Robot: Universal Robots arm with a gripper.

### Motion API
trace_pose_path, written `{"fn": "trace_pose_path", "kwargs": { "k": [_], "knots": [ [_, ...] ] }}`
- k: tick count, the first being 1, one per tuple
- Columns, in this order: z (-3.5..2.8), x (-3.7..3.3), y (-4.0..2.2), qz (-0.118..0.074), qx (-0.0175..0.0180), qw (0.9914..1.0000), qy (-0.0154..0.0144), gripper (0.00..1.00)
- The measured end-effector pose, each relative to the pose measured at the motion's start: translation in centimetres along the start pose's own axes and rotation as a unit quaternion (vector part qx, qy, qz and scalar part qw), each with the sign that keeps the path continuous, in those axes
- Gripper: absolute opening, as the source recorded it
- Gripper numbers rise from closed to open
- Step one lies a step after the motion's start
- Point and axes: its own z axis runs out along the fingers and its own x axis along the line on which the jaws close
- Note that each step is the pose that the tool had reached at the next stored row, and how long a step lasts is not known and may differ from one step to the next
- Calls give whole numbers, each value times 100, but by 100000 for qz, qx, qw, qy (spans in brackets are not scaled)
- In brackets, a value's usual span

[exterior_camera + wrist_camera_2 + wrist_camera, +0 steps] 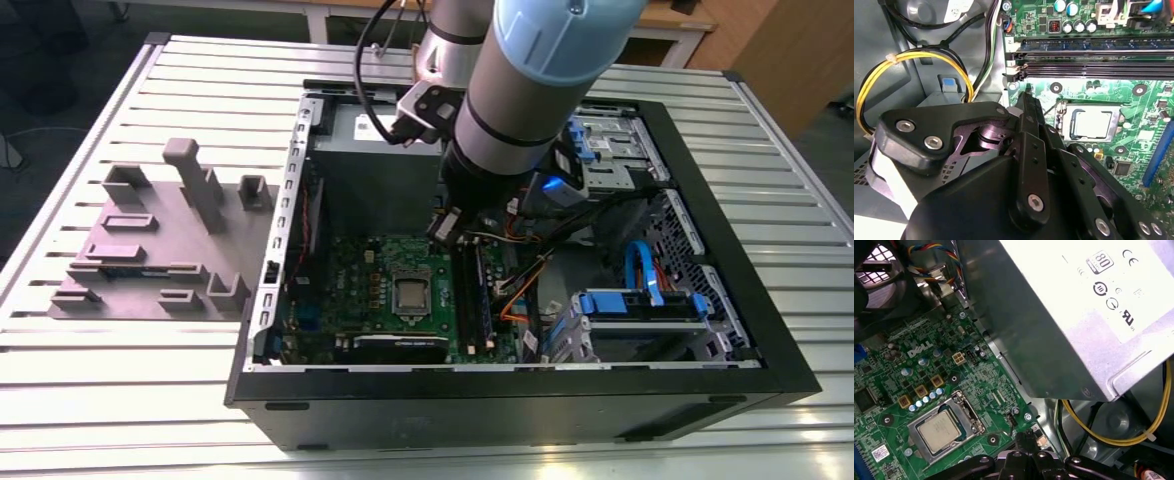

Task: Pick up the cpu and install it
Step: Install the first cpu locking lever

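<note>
The cpu, a small square chip with a silvery top, lies flat inside the metal-framed socket on the green motherboard. My gripper hangs inside the open computer case, above the board's edge. It is a short way off the socket, on the side toward the power supply. Its black fingers are pressed together with nothing between them. The chip is apart from the fingers.
A large grey power supply with a white label sits close beside the gripper. Yellow cables loop near it. Long black memory slots run past the socket. Blue-tabbed drive cages fill the case's right side. A grey fixture block stands on the table.
</note>
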Motion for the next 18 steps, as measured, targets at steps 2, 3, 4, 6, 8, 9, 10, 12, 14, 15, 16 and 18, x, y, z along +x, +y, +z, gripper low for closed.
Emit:
{"fn": "trace_pose_path", "kwargs": {
  "k": [2,3,4,6,8,9,10,12,14,15,16,18],
  "knots": [
    [8,2,8,-7,-3,100000,-1,10],
    [12,4,15,-9,-4,100000,-2,10],
    [15,6,21,-17,-3,100000,0,10],
    [16,8,23,-32,0,100000,21,10],
    [17,7,23,-5,224,99999,338,10],
    [17,8,23,13,355,99998,523,10],
    [17,8,23,17,429,99997,631,10],
    [15,8,23,34,519,99996,770,10],
    [10,8,26,37,549,99995,809,10],
    [6,7,27,41,573,99995,841,10],
    [3,7,28,43,604,99994,881,10],
    [1,9,32,79,886,99988,1286,10]
  ]
}}
